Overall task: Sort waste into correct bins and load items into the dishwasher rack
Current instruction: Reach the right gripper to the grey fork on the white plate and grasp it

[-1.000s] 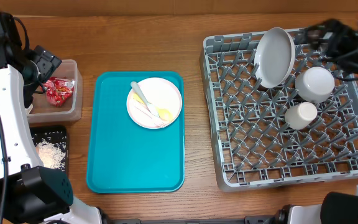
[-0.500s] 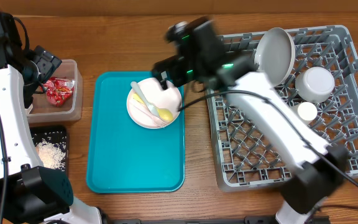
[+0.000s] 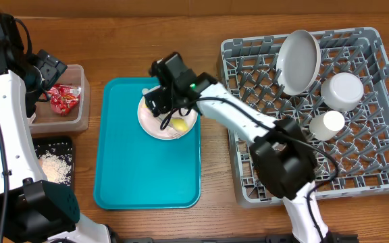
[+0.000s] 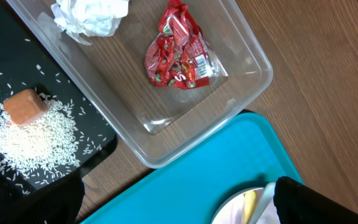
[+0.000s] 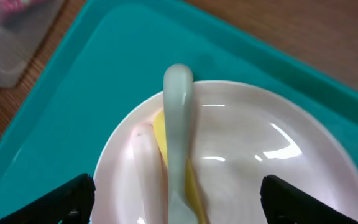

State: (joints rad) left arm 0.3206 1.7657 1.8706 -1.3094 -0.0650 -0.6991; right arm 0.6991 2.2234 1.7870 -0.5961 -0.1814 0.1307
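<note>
A white plate (image 3: 181,111) lies on the teal tray (image 3: 147,169) with a yellow spoon (image 3: 179,124) and pale utensils on it. My right gripper (image 3: 169,102) hovers low over that plate, open and empty. In the right wrist view its fingers (image 5: 179,205) straddle the pale utensil (image 5: 178,124) and yellow spoon (image 5: 160,134). My left gripper (image 3: 46,73) is open and empty above the clear tub (image 3: 59,125), as the left wrist view (image 4: 179,205) shows. The tub holds red wrappers (image 4: 178,55) and a napkin (image 4: 91,15). The black tray (image 4: 98,140) holds rice (image 4: 33,134) and an orange cube (image 4: 25,106).
The grey dishwasher rack (image 3: 383,169) at the right holds a pale plate (image 3: 298,61) on edge, a white bowl (image 3: 342,90) and a small cup (image 3: 327,125). My right arm stretches from the front right across the rack's left edge to the teal tray.
My right arm has swung from the rack's far right corner leftwards and down over the plate on the teal tray. The left arm has not moved.
</note>
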